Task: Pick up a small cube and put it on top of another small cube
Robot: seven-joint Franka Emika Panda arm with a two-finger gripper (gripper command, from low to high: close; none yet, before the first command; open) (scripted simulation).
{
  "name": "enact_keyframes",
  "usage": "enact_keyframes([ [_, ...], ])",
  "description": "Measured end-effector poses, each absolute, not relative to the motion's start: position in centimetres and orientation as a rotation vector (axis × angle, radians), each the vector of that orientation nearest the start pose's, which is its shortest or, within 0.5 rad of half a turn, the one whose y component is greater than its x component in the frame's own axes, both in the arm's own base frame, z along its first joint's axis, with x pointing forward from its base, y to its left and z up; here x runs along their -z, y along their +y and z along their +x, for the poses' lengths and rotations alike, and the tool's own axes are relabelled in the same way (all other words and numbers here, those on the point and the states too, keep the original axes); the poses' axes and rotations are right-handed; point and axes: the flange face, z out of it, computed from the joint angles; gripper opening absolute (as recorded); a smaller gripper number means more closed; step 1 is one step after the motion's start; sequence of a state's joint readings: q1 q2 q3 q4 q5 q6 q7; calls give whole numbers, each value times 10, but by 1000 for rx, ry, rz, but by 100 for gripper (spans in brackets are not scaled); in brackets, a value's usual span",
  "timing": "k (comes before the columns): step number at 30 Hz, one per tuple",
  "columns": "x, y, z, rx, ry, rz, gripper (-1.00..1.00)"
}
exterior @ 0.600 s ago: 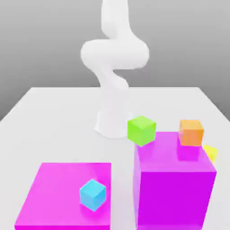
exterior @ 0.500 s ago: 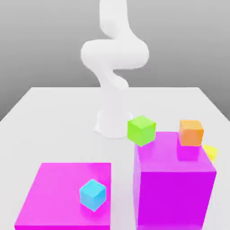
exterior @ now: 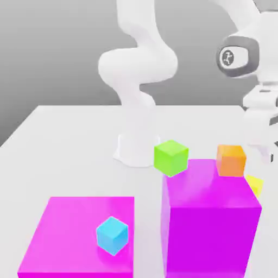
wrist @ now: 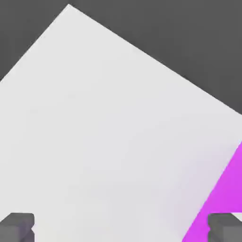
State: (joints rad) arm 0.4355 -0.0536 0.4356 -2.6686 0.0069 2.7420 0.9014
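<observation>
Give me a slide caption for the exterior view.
Robot hand hangs above a yellow cube behind the tall magenta block carrying orange and green cubes.

The white robot arm (exterior: 138, 70) loops up from its base, its hand hanging at the exterior view's right; the grey-fingered gripper (wrist: 121, 227) stands wide apart (nothing between).

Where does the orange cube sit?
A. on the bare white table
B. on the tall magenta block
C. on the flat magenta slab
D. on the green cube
B: the orange cube rests on the top face of the tall magenta block, near its far edge.
</observation>
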Motion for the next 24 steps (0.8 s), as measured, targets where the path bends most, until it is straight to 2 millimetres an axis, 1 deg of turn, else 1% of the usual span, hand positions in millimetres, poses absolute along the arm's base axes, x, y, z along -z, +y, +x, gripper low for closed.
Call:
enact_keyframes([
  [1, -246, 330, 264, 104, 17, -3079, 0],
  [3, -210, 337, 226, 34, -93, -3121, 0],
  [5, -185, 337, 217, 8, -116, -3134, 0],
  [9, -143, 336, 213, -1, -122, -3137, 0],
  [10, -134, 336, 213, -1, -123, -3138, -100],
  [15, -134, 336, 213, 0, -123, -3137, -100],
  [16, -130, 335, 212, 0, -124, -3137, -100],
  [17, -132, 336, 212, 0, -124, -3138, -100],
  [19, -148, 337, 213, -1, -123, -3137, -100],
  [23, -186, 336, 213, 2, -124, -3139, -100],
  [24, -192, 342, 210, 5, -154, -3151, -100],
])
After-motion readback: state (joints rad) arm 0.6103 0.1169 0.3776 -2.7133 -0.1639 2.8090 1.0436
